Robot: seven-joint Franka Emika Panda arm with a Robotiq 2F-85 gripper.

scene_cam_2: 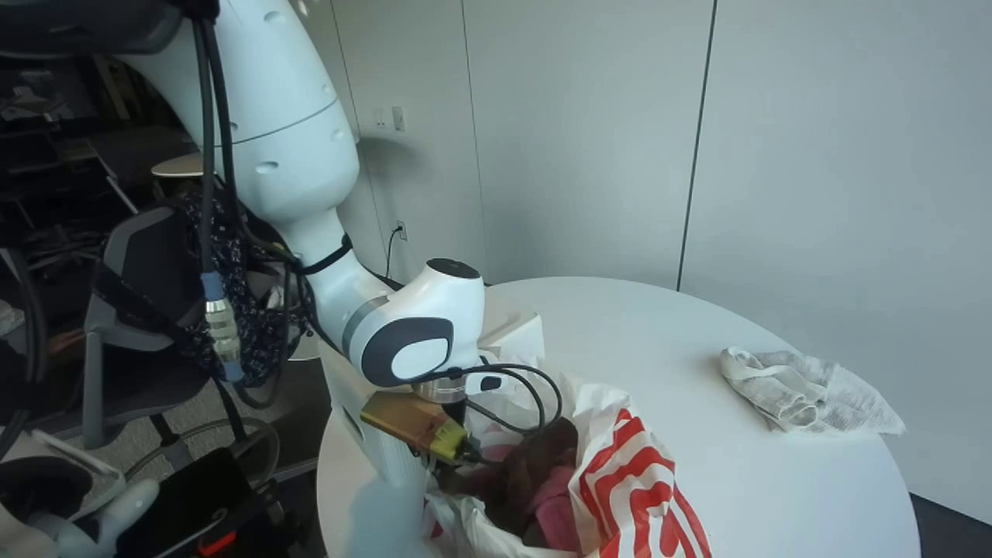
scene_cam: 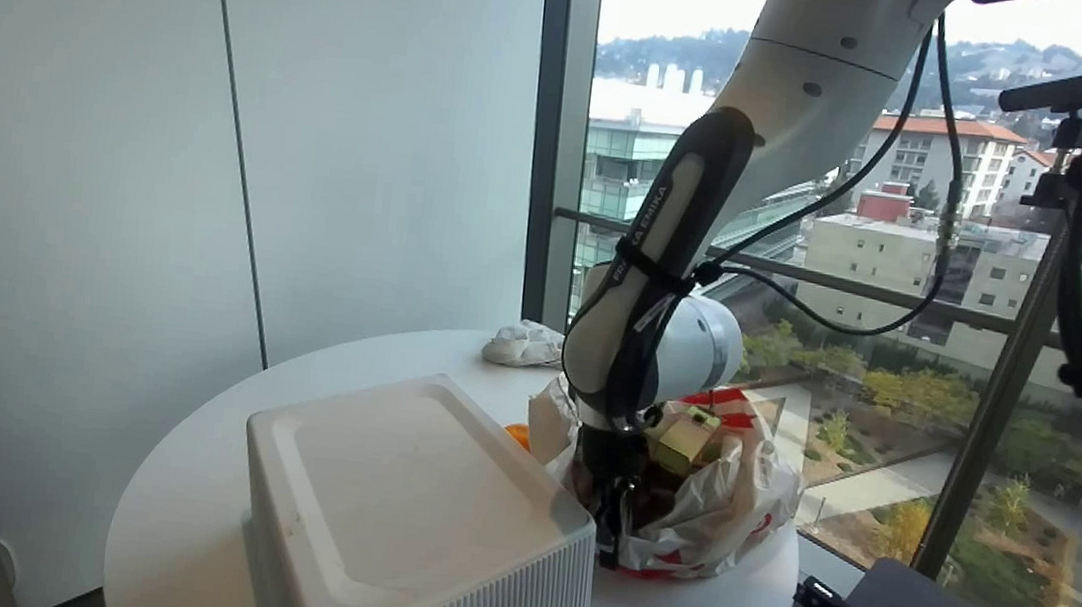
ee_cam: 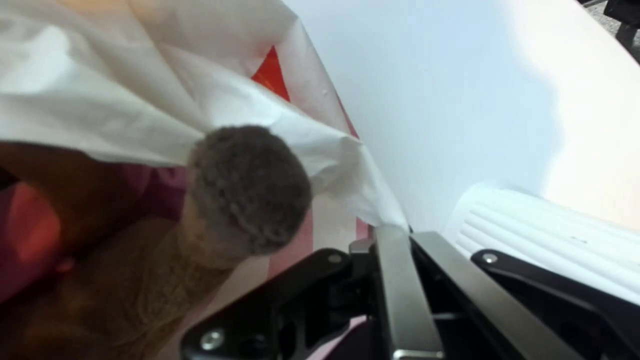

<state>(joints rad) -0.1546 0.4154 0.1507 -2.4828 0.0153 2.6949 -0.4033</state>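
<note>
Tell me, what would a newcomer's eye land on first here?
Probably the big white robot arm, bent down over the round white table. Its black-and-silver pincer is shut on the rim of a red-and-white plastic bag, with a fuzzy brown thing inside. Next might come the ribbed white box, beside the bag on the same table.

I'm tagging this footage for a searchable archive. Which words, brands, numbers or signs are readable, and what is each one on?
"EMIKA": on the arm link; a strap partly hides the word before it.
White label just below the strap: too small to read.
Plastic bag: red print, no words legible.
No numbers or signs can be read.
</note>
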